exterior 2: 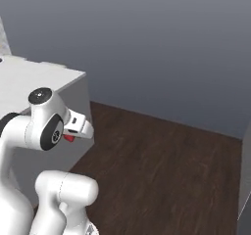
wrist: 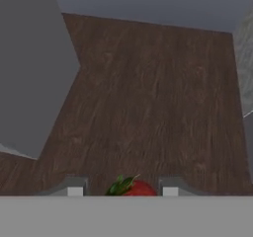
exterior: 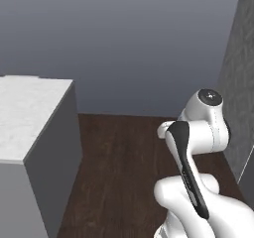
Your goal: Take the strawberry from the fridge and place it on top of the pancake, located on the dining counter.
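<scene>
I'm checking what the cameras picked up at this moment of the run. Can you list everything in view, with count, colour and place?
strawberry: one, bright red with green leaves, between the fingertips in the hand view; a red bit shows at the hand in the right base view.
dining counter: one, white marble-look top on grey sides, left of the arm.
floor: one, dark brown wood planks, under and ahead of the robot.
back wall: one, plain blue-grey, beyond the floor.
side panel: one, dark grey, right edge of the left base view.
arm: one, white with dark joints, folded close to the base.
pincer: one, shut on the strawberry.
</scene>
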You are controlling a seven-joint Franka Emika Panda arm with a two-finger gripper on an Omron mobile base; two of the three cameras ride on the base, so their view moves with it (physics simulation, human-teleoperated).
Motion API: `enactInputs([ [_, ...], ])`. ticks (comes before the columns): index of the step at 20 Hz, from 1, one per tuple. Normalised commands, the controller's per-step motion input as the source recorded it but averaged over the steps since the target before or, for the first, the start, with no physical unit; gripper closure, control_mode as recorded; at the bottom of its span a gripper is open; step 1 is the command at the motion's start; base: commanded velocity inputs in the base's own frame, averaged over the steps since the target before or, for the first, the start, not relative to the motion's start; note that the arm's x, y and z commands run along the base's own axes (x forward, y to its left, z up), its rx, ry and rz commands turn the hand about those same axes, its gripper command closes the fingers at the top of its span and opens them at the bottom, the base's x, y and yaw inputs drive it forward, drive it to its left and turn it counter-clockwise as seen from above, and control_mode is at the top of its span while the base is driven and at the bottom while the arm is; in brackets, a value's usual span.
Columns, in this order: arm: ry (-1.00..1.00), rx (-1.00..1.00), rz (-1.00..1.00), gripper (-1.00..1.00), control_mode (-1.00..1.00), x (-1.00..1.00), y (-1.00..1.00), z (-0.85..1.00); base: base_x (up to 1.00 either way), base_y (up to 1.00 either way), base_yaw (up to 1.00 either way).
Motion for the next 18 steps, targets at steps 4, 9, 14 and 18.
enactInputs([
  [4, 0.0, 0.0, 0.0, 1.0, 1.0, 0.0, 0.0, 0.0, 1.0, 0.07, -0.1],
  [9, 0.0, 0.0, 0.0, 1.0, 1.0, 0.0, 0.0, 0.0, 1.0, 0.45, -0.15],
  [14, 0.0, 0.0, 0.0, 1.0, 1.0, 0.0, 0.0, 0.0, 1.0, 0.37, -0.12],
  [18, 0.0, 0.0, 0.0, 1.0, 1.0, 0.0, 0.0, 0.0, 1.0, 0.12, -0.07],
])
